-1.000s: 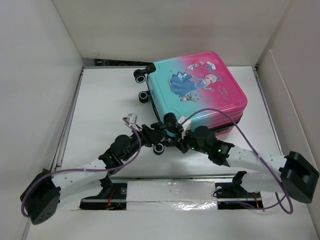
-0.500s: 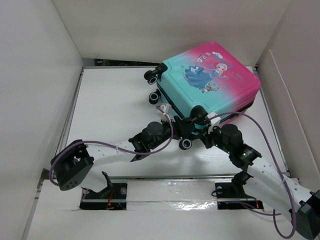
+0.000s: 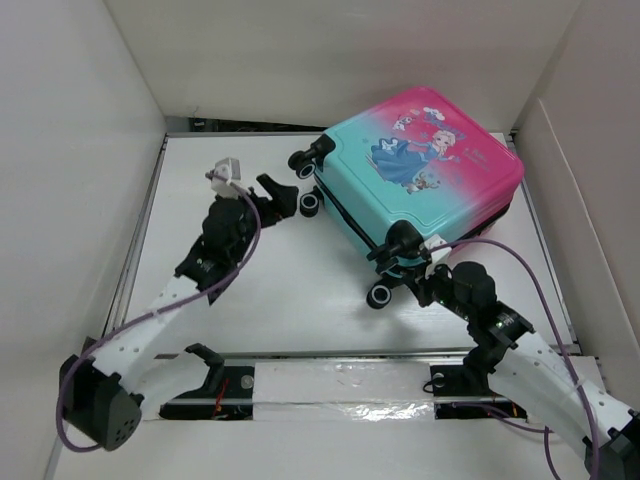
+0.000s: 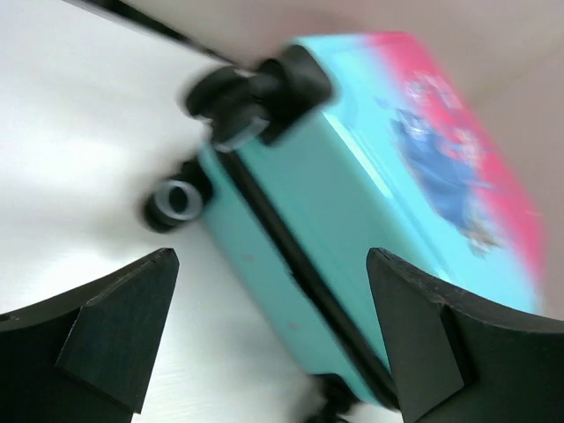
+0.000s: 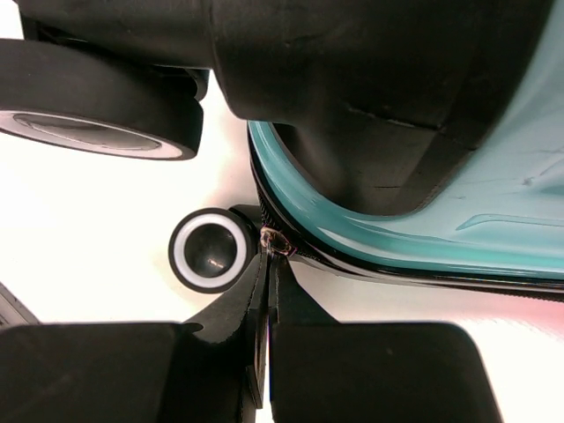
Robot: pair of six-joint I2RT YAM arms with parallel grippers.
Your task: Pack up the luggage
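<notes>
**Top view.** Finds the luggage [image 3: 425, 165] on the far right part of the table [image 3: 250, 300], shut, printed shell up, wheels [image 3: 300, 160] turned toward the left and the near side. Places the left gripper [image 3: 277, 193] just beside the far-left wheels, spread and empty, apparently off the shell. Places the right gripper [image 3: 412, 275] at the near-left corner, tucked between the two wheels there, tight against the black seam.

**Left wrist.** Shows both fingers [image 4: 106, 326] wide apart with nothing between them. Ahead, blurred: the teal side of the luggage and its dark zipper line, well clear of the pads.

**Right wrist.** Shows the jaws pressed together, only a hairline gap, tips closing on a small metal zipper pull [image 5: 280, 243] at the seam under the teal shell. Just left of it, a white-rimmed wheel [image 5: 210, 249]. Depth of the grip on the tab: hard to tell.

**Step in hand.** Reads as the opening step, not packing yet — lid shut, nothing to go inside in view.

**Next move.** Calls for drawing the pull along the seam, following the corner's curve rather than tugging straight out, with a firm pinch on so thin a tab. Probably also needs the left gripper down on the shell as a brace — on free wheels, a likely roll or pivot across the table otherwise.
</notes>
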